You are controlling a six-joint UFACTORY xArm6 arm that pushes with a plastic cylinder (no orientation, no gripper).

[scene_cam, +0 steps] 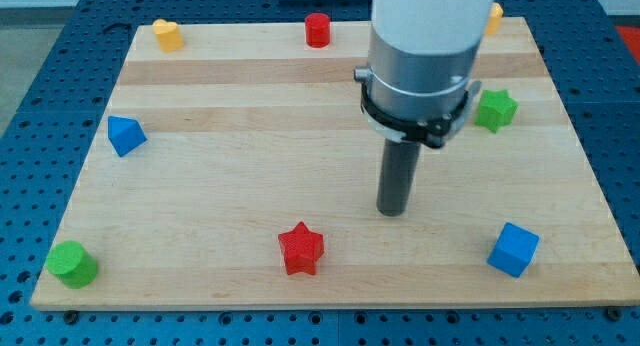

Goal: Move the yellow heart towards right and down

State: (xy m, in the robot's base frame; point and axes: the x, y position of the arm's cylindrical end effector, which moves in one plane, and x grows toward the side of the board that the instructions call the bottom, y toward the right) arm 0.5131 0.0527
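Observation:
Two yellow blocks show. One (167, 34) sits at the board's top left corner, with a lobed outline that may be the heart. The other (493, 17) is at the top right, mostly hidden behind my arm, so I cannot tell its shape. My tip (394, 212) rests on the board right of centre, far from both yellow blocks. It touches no block. The red star (301, 248) lies to its lower left.
A red cylinder (317, 30) stands at the top middle. A green star (495, 109) is at the right, next to my arm. A blue triangular block (125, 135) is at the left, a green cylinder (72, 264) bottom left, a blue cube (513, 249) bottom right.

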